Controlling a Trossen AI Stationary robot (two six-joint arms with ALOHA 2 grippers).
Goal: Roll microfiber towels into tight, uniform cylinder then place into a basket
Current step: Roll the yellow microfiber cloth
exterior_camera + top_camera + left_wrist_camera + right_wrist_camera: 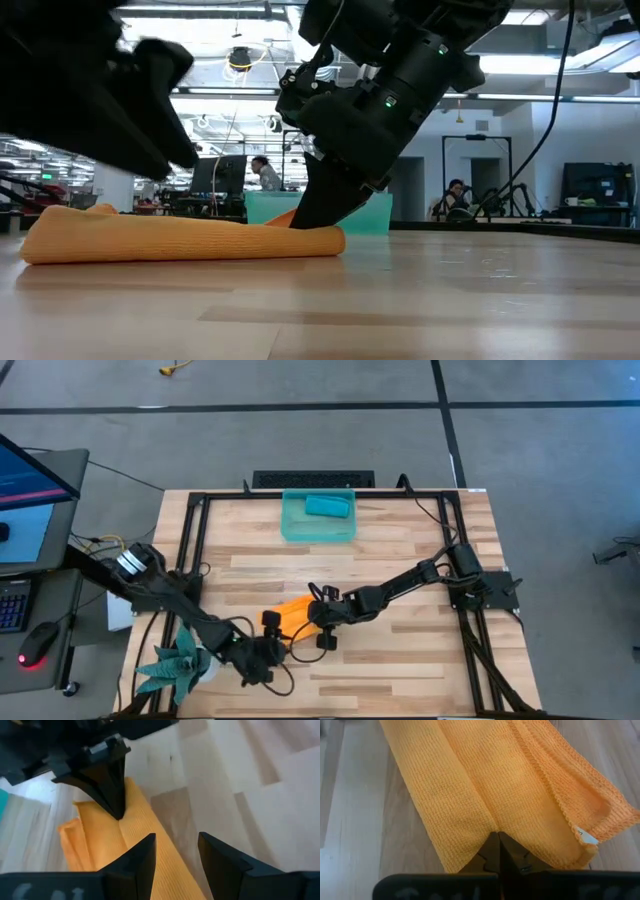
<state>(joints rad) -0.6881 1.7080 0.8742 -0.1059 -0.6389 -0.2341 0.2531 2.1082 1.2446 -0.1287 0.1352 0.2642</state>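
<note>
High view: the orange towel (pixel 290 612) lies folded on the wooden worktop (pixel 400 550) toward the near middle, between the two arms. The right gripper (pixel 318 622) sits on its right end; the left gripper (pixel 272 650) is just beside its near edge. The teal-green basket (pixel 318 530) stands at the far edge, well apart, with the teal-blue towel (pixel 327 506) rolled inside. A green spiky plant (pixel 180 660) is at the near left corner.

Low view: the orange towel (pixel 180 238) lies long and flat; a dark fingertip (pixel 318 205) presses down on its right end, with the basket (pixel 375 212) behind.

Left wrist view: the left gripper (pixel 176 852) hangs with its fingers parted and empty over the towel's edge.

Right wrist view: the right gripper (pixel 497 851) has its fingers closed together, pinching a fold of the orange towel (pixel 510 785).
</note>
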